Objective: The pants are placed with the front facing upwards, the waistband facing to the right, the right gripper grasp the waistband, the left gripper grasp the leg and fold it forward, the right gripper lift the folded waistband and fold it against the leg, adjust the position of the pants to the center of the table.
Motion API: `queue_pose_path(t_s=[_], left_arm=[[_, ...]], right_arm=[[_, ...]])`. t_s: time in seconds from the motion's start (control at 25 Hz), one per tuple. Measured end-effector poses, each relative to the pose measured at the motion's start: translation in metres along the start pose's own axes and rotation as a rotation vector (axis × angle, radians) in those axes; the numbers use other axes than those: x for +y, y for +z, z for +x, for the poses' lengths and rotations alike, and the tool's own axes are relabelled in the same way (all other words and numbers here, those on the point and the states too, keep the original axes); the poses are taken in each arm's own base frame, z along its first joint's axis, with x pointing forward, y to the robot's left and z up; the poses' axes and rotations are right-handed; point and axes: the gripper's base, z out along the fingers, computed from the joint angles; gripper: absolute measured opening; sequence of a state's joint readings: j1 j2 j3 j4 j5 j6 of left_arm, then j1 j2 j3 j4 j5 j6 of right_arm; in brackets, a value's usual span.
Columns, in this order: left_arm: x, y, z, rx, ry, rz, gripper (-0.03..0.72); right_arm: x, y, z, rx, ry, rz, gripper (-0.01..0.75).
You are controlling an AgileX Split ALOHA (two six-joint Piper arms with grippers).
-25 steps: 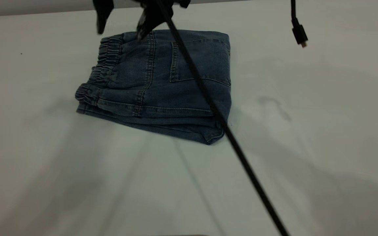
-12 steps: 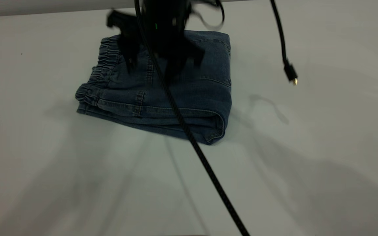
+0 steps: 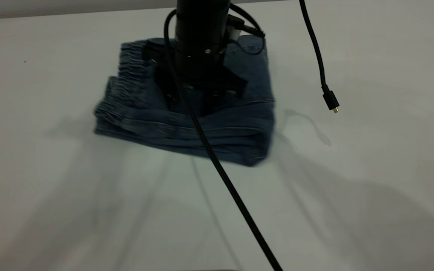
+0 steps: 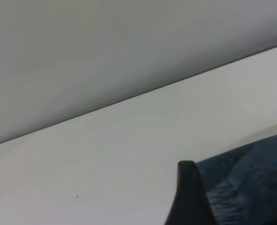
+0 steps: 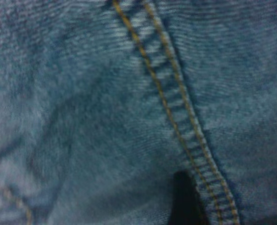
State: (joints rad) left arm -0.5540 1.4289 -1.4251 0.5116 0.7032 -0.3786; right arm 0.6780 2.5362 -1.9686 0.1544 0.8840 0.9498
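The folded blue denim pants (image 3: 232, 128) lie on the white table (image 3: 352, 195) at the back centre, and they look smeared. Their ruched waistband (image 3: 126, 75) is at the left side of the stack. My right gripper (image 3: 188, 107) stands straight down on the middle of the pants. It pinches the cloth and its tips press into the denim. The right wrist view is filled with denim (image 5: 82, 117) and a yellow-stitched seam (image 5: 176, 108). My left gripper (image 4: 190, 197) is off to the side, high above the table, and outside the exterior view.
A black cable (image 3: 224, 180) runs from the right arm diagonally over the pants to the front edge. A second cable hangs at the right, and its plug (image 3: 331, 102) dangles above the table. A pale wall (image 4: 105, 47) rises behind the table's far edge.
The right arm has come down from the top edge onto the middle of the pants. The pants have shifted slightly to the right. The hanging plug has swung lower.
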Motion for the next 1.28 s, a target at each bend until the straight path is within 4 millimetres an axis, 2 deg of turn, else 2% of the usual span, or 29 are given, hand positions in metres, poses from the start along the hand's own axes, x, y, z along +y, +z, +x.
queue_pose_path(t_s=[0.16,0.32,0.52,0.64,0.72,0.88,0.96,1.12,1.28], left_arm=[[0.000,0.000,0.000,0.003,0.004,-0.001,0.463],[0.000,0.000,0.000,0.003,0.005,-0.001,0.463],[0.000,0.000,0.000,0.003,0.005,-0.001,0.463],[0.000,0.000,0.000,0.003,0.006,-0.001,0.463],[0.000,0.000,0.000,0.003,0.007,-0.001,0.463],[0.006,-0.014,0.000,-0.002,0.032,-0.012,0.463],[0.013,-0.032,-0.002,-0.021,0.041,-0.023,0.463],[0.033,-0.084,-0.002,-0.063,0.045,-0.055,0.463],[0.051,-0.136,0.010,-0.057,0.032,-0.068,0.463]], right_arm=[[-0.014,-0.002,0.000,0.003,-0.112,0.162,0.397],[-0.018,-0.002,0.001,0.024,-0.189,0.209,0.397],[-0.014,-0.007,0.004,0.063,-0.231,0.175,0.397],[-0.001,-0.019,0.007,0.070,-0.292,0.137,0.397],[0.011,-0.037,0.010,0.058,-0.374,0.096,0.397],[0.029,-0.091,0.011,0.011,-0.610,0.045,0.397],[0.033,-0.121,0.012,-0.028,-0.709,0.011,0.397],[0.038,-0.186,0.021,-0.094,-0.810,-0.090,0.397],[0.034,-0.264,0.038,-0.200,-0.933,-0.213,0.397]])
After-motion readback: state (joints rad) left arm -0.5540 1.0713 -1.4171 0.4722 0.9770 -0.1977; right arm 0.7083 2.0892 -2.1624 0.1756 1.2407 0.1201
